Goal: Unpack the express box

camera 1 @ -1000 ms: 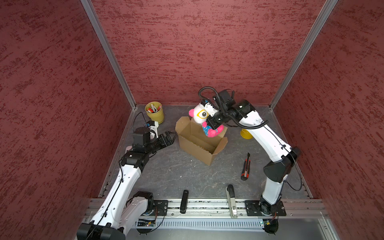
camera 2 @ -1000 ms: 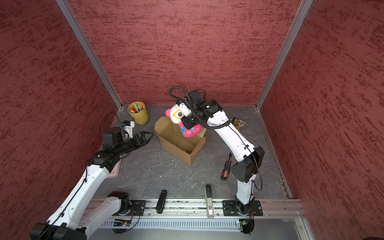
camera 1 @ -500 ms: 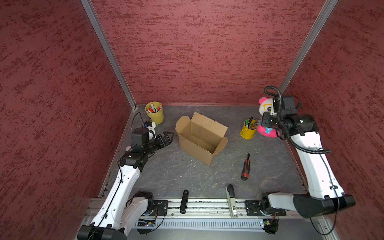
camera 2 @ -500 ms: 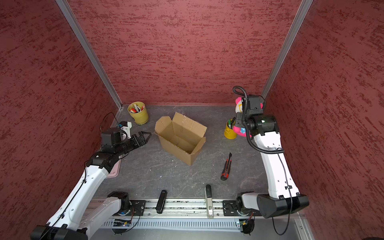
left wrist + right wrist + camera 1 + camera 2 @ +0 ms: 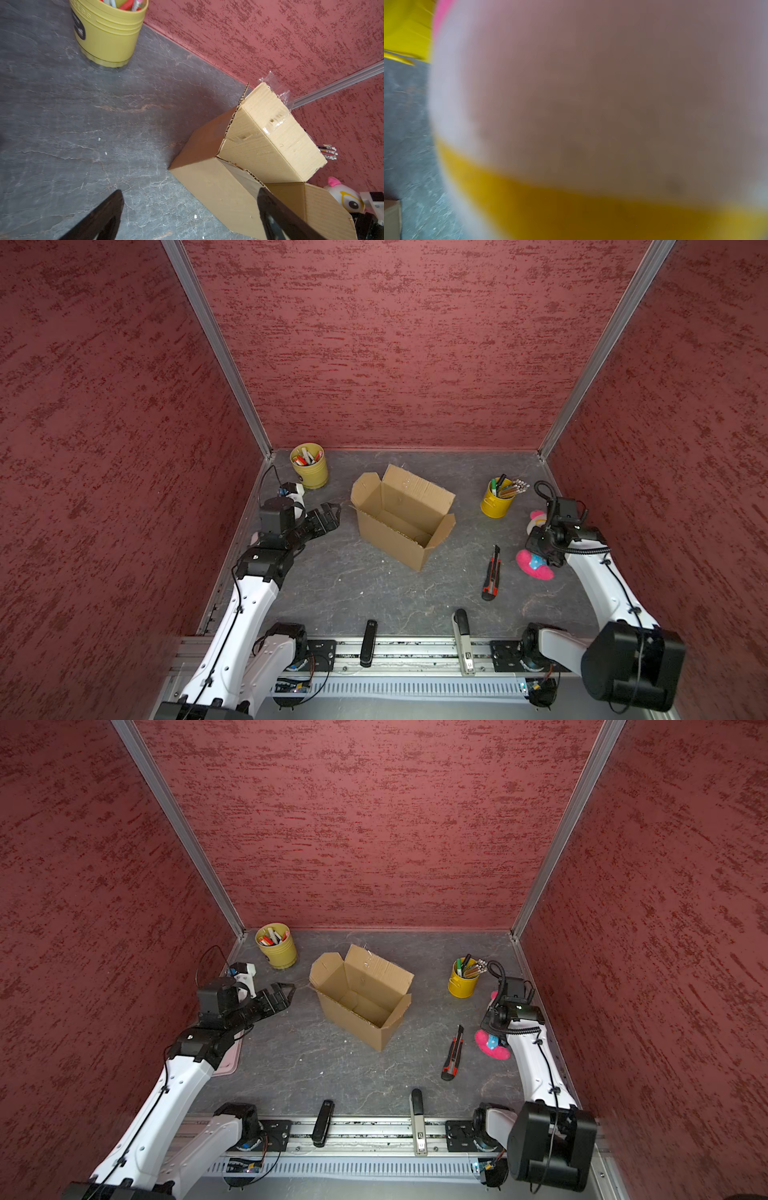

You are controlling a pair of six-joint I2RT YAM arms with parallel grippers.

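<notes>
Three walls close the space in both top views: a back wall (image 5: 395, 344), a left wall (image 5: 104, 448) and a right wall (image 5: 685, 427), all in dark red plaster with a rough, streaked texture; bare aluminium posts (image 5: 216, 348) stand in the two back corners. The floor (image 5: 353, 585) is a grey slab, veined like slate, with a few pale specks; an aluminium rail (image 5: 415, 651) runs along its near edge; the light is soft and even, with only faint shadows.

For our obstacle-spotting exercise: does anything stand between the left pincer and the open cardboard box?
Nothing visible does: bare table lies between the left pincer and the express box; the yellow pen cup stands aside.
</notes>
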